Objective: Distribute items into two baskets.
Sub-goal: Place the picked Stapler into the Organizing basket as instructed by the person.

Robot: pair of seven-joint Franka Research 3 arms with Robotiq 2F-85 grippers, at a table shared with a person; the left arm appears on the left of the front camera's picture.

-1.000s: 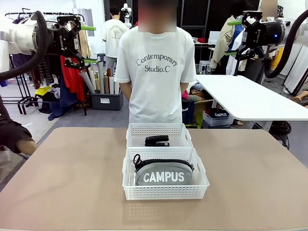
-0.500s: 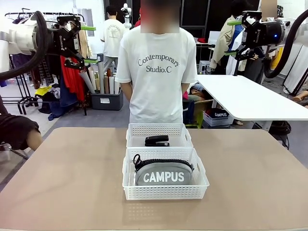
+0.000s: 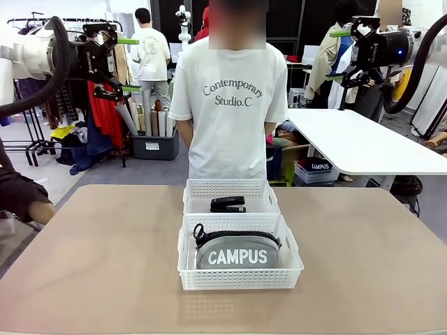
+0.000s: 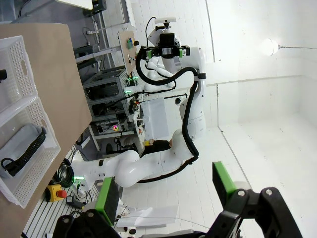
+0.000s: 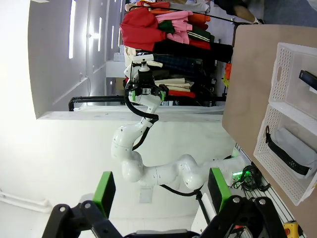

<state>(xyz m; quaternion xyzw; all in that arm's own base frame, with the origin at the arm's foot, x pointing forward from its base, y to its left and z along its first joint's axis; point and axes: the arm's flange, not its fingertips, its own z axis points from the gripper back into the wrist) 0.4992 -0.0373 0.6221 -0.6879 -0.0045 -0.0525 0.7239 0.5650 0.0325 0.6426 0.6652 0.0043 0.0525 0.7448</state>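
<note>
Two white lattice baskets stand end to end at mid-table. In the near basket lies the grey "CAMPUS" pouch; the far basket holds the black stapler. My left gripper hangs high at the upper left, open, nothing between its green pads. High at the upper right, my right gripper is open too and holds nothing. The left wrist view has its gripper open, far from the pouch. In the right wrist view the gripper is open, with the pouch and stapler far off.
A person in a white T-shirt stands at the table's far edge behind the baskets, hands out of sight. Another person's leg shows at the left edge. A white table stands behind on the right. Tan tabletop lies bare on both sides of the baskets.
Both arms and the baskets stay put. The leg at the left edge has shifted a little, and a person in the background has walked left.
</note>
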